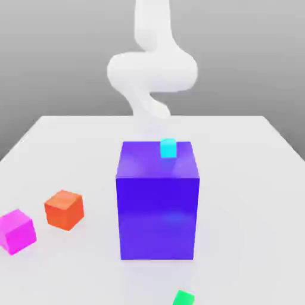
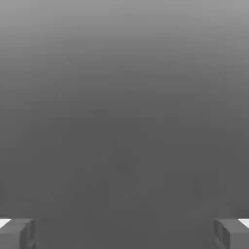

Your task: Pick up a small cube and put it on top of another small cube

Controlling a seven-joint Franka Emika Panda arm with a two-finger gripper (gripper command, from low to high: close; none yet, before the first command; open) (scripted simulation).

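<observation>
Jaws (image 2: 124,233) spread wide, holding nothing. Blue-purple block (image 1: 157,202) fronts arm (image 1: 152,71); magenta cube (image 1: 16,231), orange-red cube (image 1: 64,209) close together on worktop (image 1: 250,179).

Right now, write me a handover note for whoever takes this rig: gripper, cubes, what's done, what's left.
Gripper: open, fingers wide apart, nothing between them; the hand view faces plain grey background.
Magenta cube: on the white table, near the exterior view's left edge, untouched.
Orange-red cube: on the table just beside the magenta one, apart from it.
Also there: a large blue-purple block mid-table, a small cyan cube at its top far edge, a green cube at the near edge.
Done: nothing yet.
Left: grasp the magenta cube, lift it, set it on the orange-red cube, likely the target.
</observation>
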